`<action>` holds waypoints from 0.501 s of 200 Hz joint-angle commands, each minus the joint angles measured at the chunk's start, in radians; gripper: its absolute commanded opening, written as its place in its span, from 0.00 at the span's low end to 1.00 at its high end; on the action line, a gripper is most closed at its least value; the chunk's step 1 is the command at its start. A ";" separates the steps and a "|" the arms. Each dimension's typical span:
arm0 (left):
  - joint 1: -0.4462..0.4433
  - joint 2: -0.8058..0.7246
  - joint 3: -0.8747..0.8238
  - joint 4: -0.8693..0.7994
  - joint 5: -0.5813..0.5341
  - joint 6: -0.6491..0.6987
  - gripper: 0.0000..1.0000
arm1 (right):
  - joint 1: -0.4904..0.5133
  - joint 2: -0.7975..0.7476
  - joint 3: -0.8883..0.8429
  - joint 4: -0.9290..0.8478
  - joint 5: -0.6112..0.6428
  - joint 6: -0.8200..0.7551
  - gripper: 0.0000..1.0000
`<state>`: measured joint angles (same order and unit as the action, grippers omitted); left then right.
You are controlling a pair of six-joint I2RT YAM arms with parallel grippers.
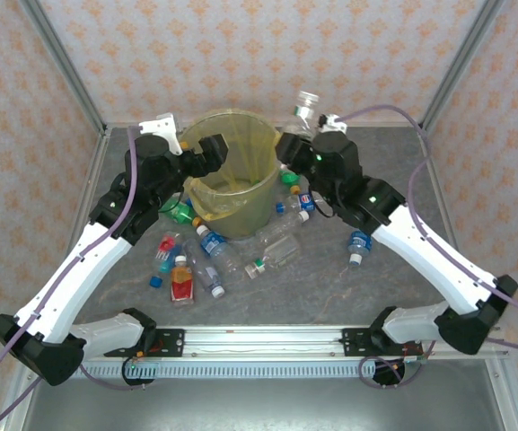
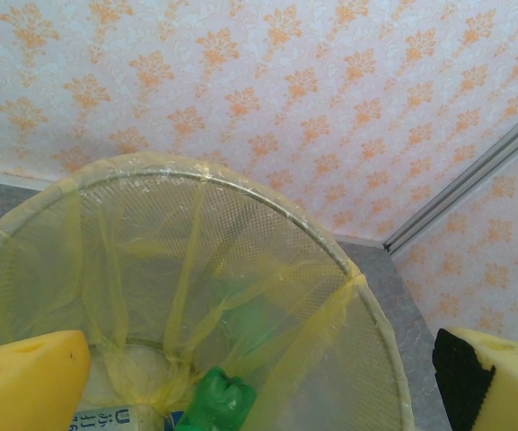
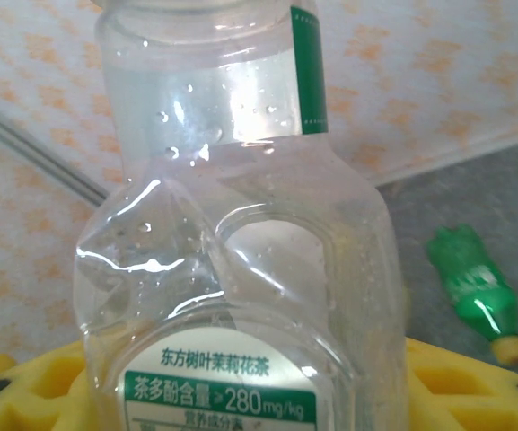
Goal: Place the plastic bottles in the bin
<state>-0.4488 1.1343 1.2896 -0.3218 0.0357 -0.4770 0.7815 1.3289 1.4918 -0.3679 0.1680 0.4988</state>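
The bin (image 1: pixel 241 144), round and lined with a yellow bag, stands at the back middle of the table. My left gripper (image 1: pixel 206 153) hangs open over its left rim with nothing between its yellow fingers (image 2: pixel 25 382). Inside the bin (image 2: pixel 267 224) lies a green bottle (image 2: pixel 218 400). At the bin's right rim my right gripper (image 1: pixel 298 136) is shut on a clear bottle (image 1: pixel 306 108), raised and upright. That clear bottle (image 3: pixel 241 269) has a green-and-white label. Several plastic bottles (image 1: pixel 214 256) lie on the table in front of the bin.
On the table lie a red-labelled bottle (image 1: pixel 181 280), a clear one (image 1: pixel 276 256), a blue-labelled one (image 1: pixel 359 244) under the right arm and a green one (image 3: pixel 474 292). Patterned walls with metal posts (image 1: pixel 456 63) close the back and sides.
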 commanded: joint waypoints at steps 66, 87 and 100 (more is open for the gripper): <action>0.012 -0.042 0.031 -0.048 -0.094 0.048 0.99 | 0.111 0.276 0.231 0.037 -0.007 -0.138 0.53; 0.012 -0.063 0.026 -0.055 -0.135 0.054 0.99 | 0.113 0.287 0.228 0.047 -0.012 -0.138 0.53; 0.013 -0.073 0.021 -0.058 -0.158 0.054 0.99 | 0.113 0.289 0.226 0.047 -0.009 -0.138 0.53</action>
<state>-0.4484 1.1015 1.2900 -0.3553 -0.0471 -0.4446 0.8913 1.6283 1.6962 -0.3553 0.1562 0.3798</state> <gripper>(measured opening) 0.991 0.541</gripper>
